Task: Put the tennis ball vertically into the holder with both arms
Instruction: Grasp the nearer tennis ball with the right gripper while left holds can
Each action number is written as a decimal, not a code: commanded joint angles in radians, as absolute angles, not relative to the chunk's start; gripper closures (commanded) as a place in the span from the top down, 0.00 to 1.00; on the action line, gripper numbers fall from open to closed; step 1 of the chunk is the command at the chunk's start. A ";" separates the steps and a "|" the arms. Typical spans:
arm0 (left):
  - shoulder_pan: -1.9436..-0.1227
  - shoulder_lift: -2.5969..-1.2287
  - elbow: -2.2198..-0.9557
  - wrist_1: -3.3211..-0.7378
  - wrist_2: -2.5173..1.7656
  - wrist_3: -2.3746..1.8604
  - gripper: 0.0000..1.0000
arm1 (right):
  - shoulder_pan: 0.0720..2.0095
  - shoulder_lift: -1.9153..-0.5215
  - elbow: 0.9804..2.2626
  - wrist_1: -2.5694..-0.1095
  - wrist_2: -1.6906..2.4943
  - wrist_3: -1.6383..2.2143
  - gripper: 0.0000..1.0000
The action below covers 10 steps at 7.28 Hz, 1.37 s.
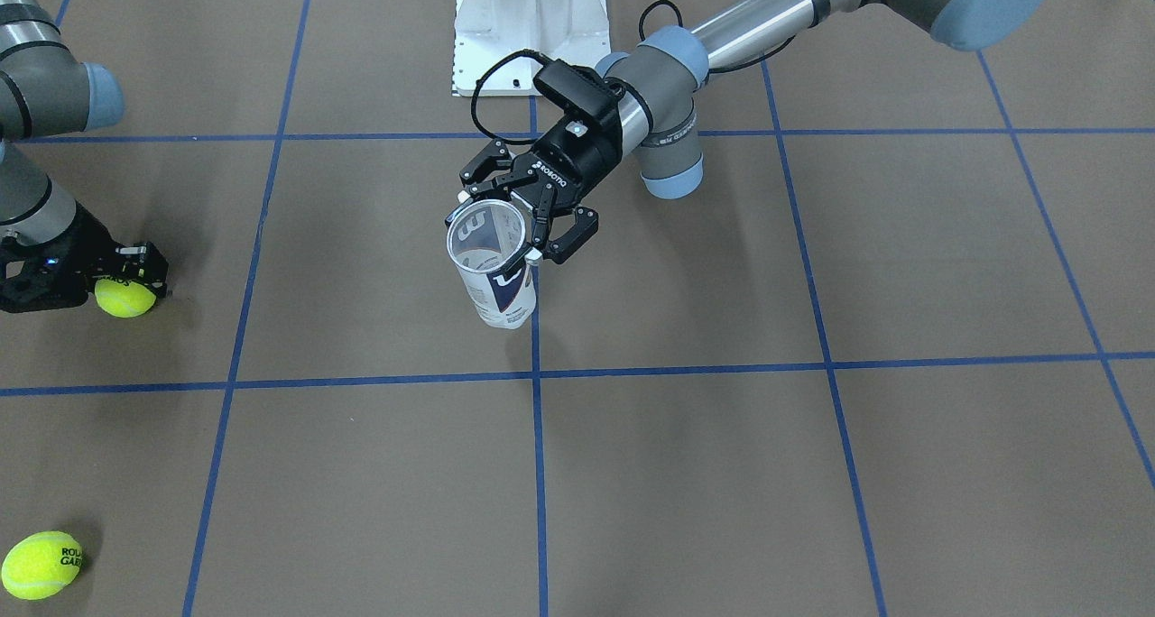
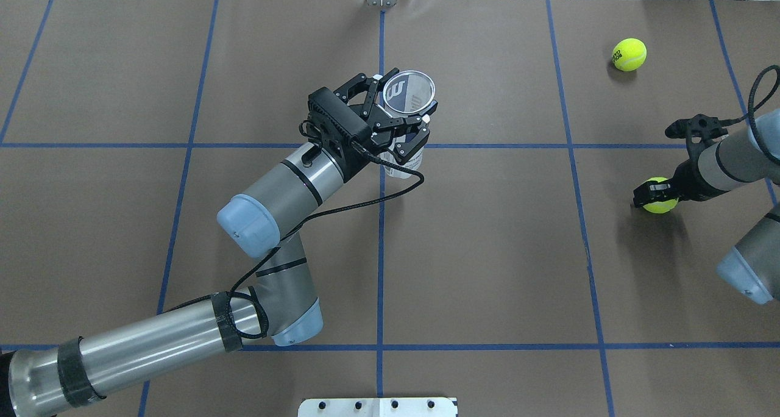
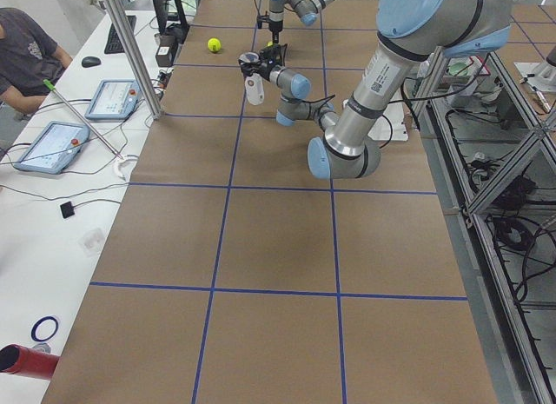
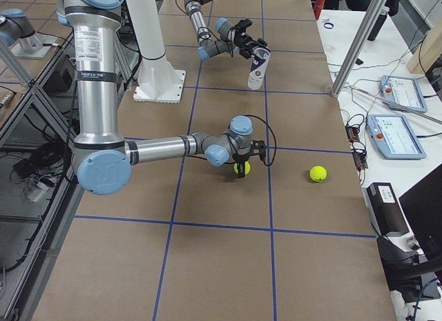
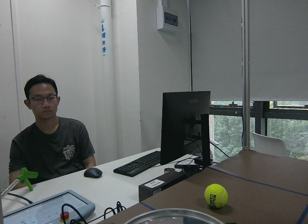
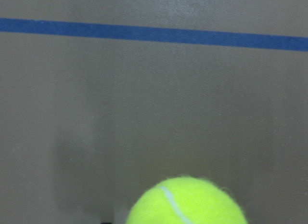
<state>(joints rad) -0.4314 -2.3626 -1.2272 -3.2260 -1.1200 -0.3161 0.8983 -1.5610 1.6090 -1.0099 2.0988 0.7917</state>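
- Your left gripper (image 2: 394,115) is clamped around the holder (image 2: 411,94), carrying it mouth-up and apparently empty near the middle of the table (image 2: 487,252).
- Well apart, on the robot's right, your right gripper (image 2: 657,192) is closed on a tennis ball (image 2: 662,204), low over the surface.
- The step looks like ball picked, transfer not begun. Next, centre the ball above the rim and release it straight down, with the can kept steady.
- Count: two arms, one holder, two balls. The second ball (image 2: 629,54) lies loose on the table.
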 commanded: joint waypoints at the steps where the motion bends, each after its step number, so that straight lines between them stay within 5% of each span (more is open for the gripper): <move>1: -0.434 -2.356 -1.227 -3.226 -1.121 -0.313 0.74 | 0.899 -1.549 1.620 -1.011 2.077 0.778 0.00; 4: -0.420 -2.355 -1.172 -3.287 -1.118 -0.314 0.75 | 0.931 -1.462 1.679 -1.096 2.083 0.799 0.00; 8: -0.414 -2.356 -1.158 -3.303 -1.117 -0.318 0.74 | 0.922 -1.112 1.874 -1.656 2.126 1.019 0.00; 10: -0.411 -2.355 -1.149 -3.322 -1.112 -0.318 0.74 | 0.896 -1.027 1.901 -1.684 2.141 1.177 0.00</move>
<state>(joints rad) -0.4131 -2.3560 -1.1540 -3.3094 -1.1151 -0.3175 0.9109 -1.0891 1.8856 -1.6551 2.1313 1.0789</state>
